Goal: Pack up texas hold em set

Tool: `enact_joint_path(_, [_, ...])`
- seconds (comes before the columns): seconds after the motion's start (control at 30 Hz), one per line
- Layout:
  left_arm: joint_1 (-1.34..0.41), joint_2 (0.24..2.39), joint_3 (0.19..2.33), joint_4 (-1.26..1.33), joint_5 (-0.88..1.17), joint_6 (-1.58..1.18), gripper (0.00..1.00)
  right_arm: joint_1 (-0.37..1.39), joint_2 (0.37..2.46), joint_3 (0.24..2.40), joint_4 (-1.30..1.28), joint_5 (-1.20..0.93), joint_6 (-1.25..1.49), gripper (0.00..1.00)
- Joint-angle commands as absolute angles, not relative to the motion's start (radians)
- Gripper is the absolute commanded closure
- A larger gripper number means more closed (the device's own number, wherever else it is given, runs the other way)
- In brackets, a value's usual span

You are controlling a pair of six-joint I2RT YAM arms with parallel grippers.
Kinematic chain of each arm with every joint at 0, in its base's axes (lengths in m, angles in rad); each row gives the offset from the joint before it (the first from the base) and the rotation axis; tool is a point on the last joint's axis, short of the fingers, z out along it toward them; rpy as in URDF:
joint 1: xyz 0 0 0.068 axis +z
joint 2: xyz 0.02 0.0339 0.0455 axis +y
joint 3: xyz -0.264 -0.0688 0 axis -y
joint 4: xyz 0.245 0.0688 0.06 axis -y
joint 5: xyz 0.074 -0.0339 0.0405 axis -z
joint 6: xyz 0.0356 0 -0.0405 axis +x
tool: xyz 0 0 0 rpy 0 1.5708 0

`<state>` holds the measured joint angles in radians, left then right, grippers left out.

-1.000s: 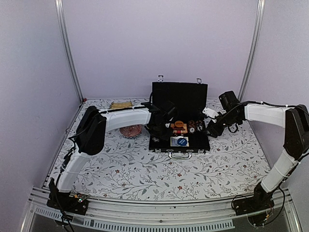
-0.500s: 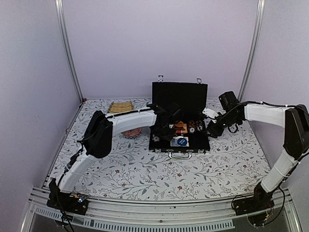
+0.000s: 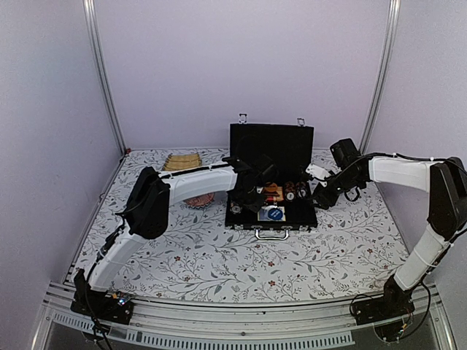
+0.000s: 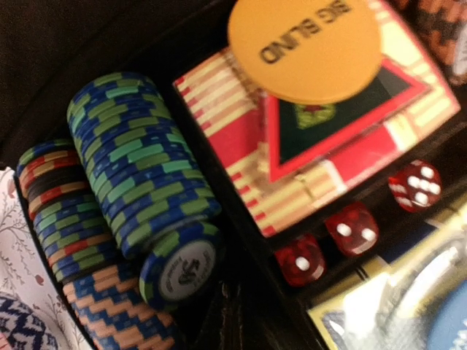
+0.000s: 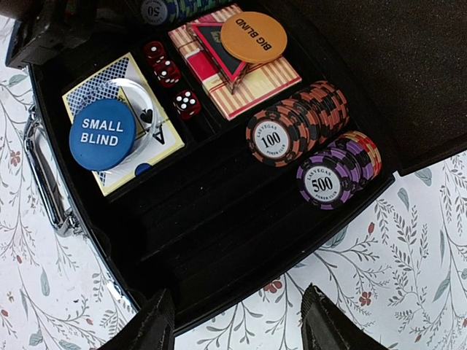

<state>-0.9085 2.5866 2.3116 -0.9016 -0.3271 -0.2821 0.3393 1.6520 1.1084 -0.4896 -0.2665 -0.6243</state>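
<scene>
The black briefcase (image 3: pixel 271 227) lies open in the middle of the table with its lid upright. In its tray (image 5: pixel 241 219) are a blue SMALL BLIND disc (image 5: pixel 102 134) on a card deck, an orange BIG BLIND disc (image 5: pixel 254 36) on a red triangle (image 5: pixel 213 45), red dice (image 5: pixel 164 69), and rows of poker chips (image 5: pixel 273 138). My left gripper (image 3: pixel 252 198) reaches into the case's left side. In the left wrist view (image 4: pixel 237 310) it looks shut, its tip next to a blue 50 chip (image 4: pixel 179 270). My right gripper (image 5: pixel 241 324) is open and empty over the cloth beside the case's right edge.
A pink-red woven ball (image 3: pixel 198 197) lies left of the case, partly behind my left arm. A tan slatted mat (image 3: pixel 182 159) lies at the back left. Metal frame posts (image 3: pixel 102 73) stand at the back corners. The table has a floral cloth (image 3: pixel 219 262).
My left arm has shifted slightly right, its gripper staying at the case's left side; in the last half second it has barely moved. The right arm has held still.
</scene>
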Motion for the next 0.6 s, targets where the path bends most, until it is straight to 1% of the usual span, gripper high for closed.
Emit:
enact_joint_path(0.0, [-0.946,2.427,2.284,-0.865,-0.298,-0.259,0.99,0.338,1.631,1.154,-0.502,-0.283,-0.613,0.39])
enact_joint_path(0.13, [-0.948,2.314,2.222,-0.851,-0.296,-0.264,0.96,0.308,1.605,1.200,-0.512,-0.311,-0.599,0.39])
enact_joint_path(0.27, [-0.946,2.205,2.139,-0.800,-0.299,-0.257,0.89,0.242,1.620,1.321,-0.541,-0.371,-0.565,0.39])
enact_joint_path(0.3, [-0.942,2.179,2.112,-0.779,-0.298,-0.257,0.84,0.218,1.630,1.355,-0.544,-0.391,-0.546,0.38])
enact_joint_path(0.47, [-0.895,2.038,1.944,-0.604,-0.302,-0.282,0.47,0.100,1.705,1.526,-0.547,-0.496,-0.400,0.31])
enact_joint_path(0.57, [-0.822,1.958,1.852,-0.478,-0.231,-0.311,0.34,0.037,1.766,1.626,-0.546,-0.595,-0.324,0.28])
